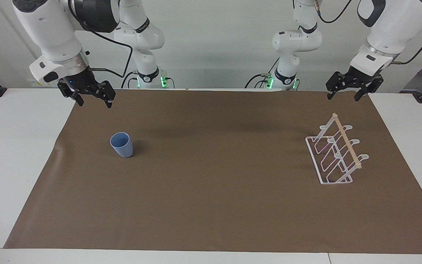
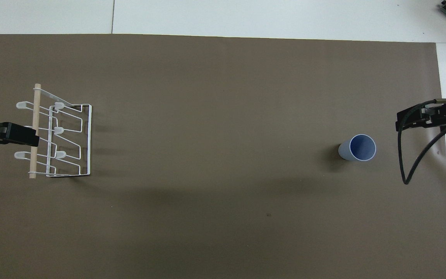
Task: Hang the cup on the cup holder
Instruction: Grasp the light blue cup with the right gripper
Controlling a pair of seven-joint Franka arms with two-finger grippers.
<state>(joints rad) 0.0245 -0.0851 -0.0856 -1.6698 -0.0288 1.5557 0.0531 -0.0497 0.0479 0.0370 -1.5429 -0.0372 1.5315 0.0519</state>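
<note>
Your blue cup (image 1: 121, 144) stands upright at left of centre on the brown mat (image 1: 218, 198); the white wire cup holder (image 1: 337, 152) sits at right. Both grippers, right (image 1: 93, 102) and left (image 1: 344, 95), hang open at the frame's upper corners.

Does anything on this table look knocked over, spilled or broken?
Nothing stands out. The blue cup stands upright and empty on the brown mat; the cup holder stands intact, no cup on it.
</note>
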